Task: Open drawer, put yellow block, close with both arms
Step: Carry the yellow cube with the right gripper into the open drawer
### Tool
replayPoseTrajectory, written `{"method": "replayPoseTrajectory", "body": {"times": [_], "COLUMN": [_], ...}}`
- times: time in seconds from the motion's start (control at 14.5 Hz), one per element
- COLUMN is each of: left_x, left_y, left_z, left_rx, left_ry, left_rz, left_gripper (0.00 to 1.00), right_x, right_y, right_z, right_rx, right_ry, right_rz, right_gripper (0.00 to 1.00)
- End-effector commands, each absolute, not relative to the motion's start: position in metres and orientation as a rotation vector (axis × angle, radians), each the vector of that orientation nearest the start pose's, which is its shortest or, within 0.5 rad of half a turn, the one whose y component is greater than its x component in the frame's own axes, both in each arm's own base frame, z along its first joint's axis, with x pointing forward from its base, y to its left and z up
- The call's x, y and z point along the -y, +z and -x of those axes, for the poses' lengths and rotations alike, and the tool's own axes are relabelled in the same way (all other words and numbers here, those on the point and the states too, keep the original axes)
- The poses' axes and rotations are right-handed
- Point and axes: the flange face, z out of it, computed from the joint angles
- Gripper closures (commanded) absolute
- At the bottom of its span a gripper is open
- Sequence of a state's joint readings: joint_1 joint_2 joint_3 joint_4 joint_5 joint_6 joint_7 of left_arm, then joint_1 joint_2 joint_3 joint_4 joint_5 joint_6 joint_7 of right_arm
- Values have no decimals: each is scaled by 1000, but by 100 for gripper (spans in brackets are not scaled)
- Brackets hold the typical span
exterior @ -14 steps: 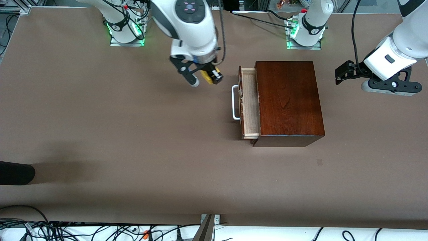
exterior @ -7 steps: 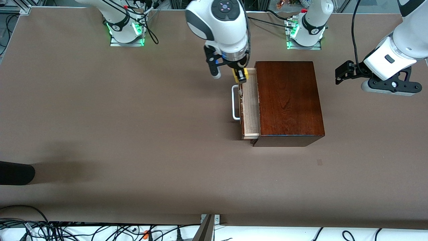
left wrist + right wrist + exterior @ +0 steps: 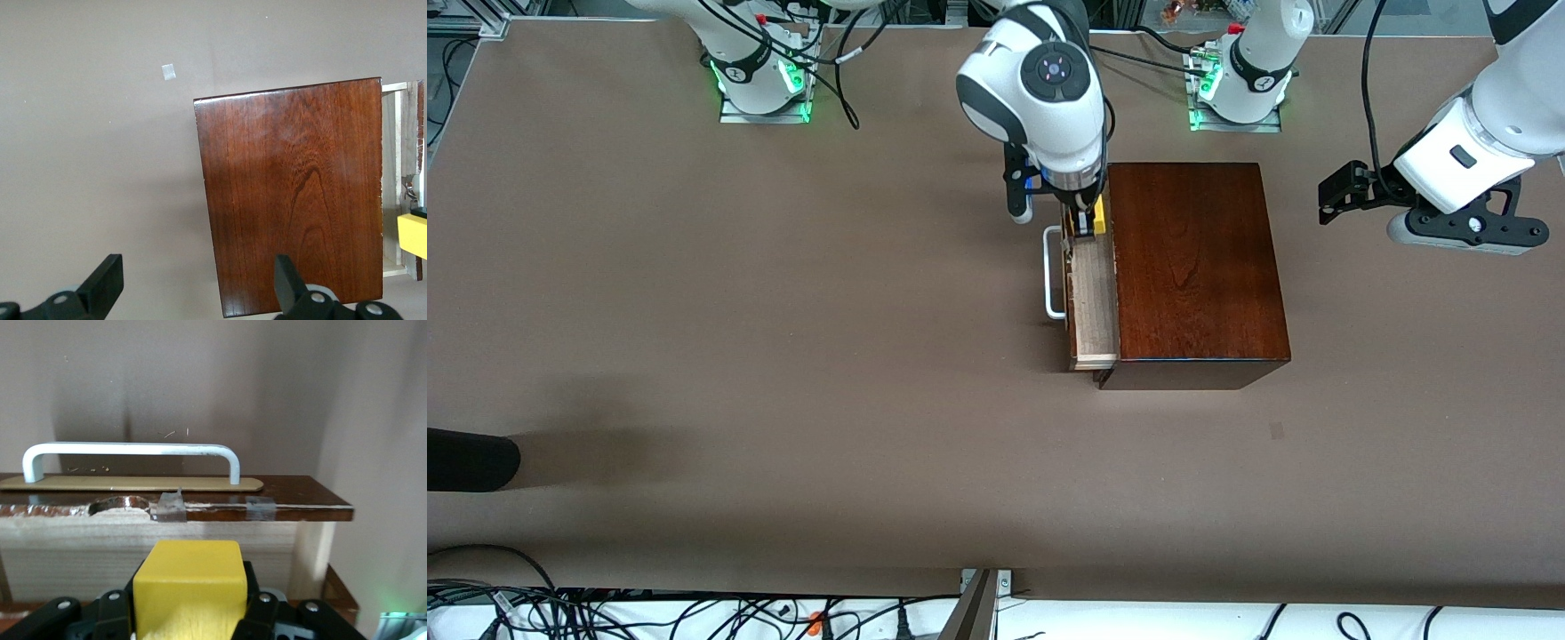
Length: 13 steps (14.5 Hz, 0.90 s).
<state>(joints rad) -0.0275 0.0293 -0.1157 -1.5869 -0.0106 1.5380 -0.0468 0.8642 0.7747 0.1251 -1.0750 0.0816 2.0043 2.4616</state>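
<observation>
The dark reddish-brown wooden box (image 3: 1193, 267) stands on the table, its drawer (image 3: 1094, 293) pulled part-way out toward the right arm's end, with a pale wood inside and a white bar handle (image 3: 1053, 271). My right gripper (image 3: 1089, 218) is shut on the yellow block (image 3: 1099, 216) and holds it over the open drawer's end nearest the robot bases. In the right wrist view the block (image 3: 189, 587) sits between the fingers above the drawer's inside, with the handle (image 3: 130, 453) ahead. My left gripper (image 3: 1343, 196) is open and empty, waiting above the table beside the box (image 3: 293, 193).
The brown table (image 3: 783, 356) stretches wide toward the right arm's end. A dark object (image 3: 471, 458) lies at that end's edge. Cables (image 3: 605, 609) run along the table's near edge. A small pale mark (image 3: 1276, 431) lies on the table near the box.
My right gripper has carried the yellow block across from beside the drawer to over its open inside. The left arm has not moved.
</observation>
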Motion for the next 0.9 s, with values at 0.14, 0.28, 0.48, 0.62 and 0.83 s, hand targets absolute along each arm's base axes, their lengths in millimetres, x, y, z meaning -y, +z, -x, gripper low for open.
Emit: {"method": "replayPoseTrajectory", "body": {"times": [0.14, 0.28, 0.48, 0.62, 0.83], "left_x": [78, 79, 78, 78, 79], "left_y": [601, 601, 601, 601, 601], "left_z": [-547, -547, -547, -547, -547], "left_rx": [-167, -170, -167, -174, -172], "left_ry": [134, 134, 134, 134, 134], "left_rz": [3153, 3153, 3153, 3153, 3155], "left_gripper": [0, 0, 0, 0, 0], "right_x": [-641, -643, -644, -645, -647], "right_y": [372, 361, 346, 341, 334], "right_z": [-452, -454, -455, -456, -457], "right_rx": [-2134, -2145, -2154, -2152, -2147], "right_ry": [299, 301, 301, 302, 304], "right_rz": [2084, 2076, 2074, 2072, 2061], "right_gripper": [100, 100, 100, 100, 100]}}
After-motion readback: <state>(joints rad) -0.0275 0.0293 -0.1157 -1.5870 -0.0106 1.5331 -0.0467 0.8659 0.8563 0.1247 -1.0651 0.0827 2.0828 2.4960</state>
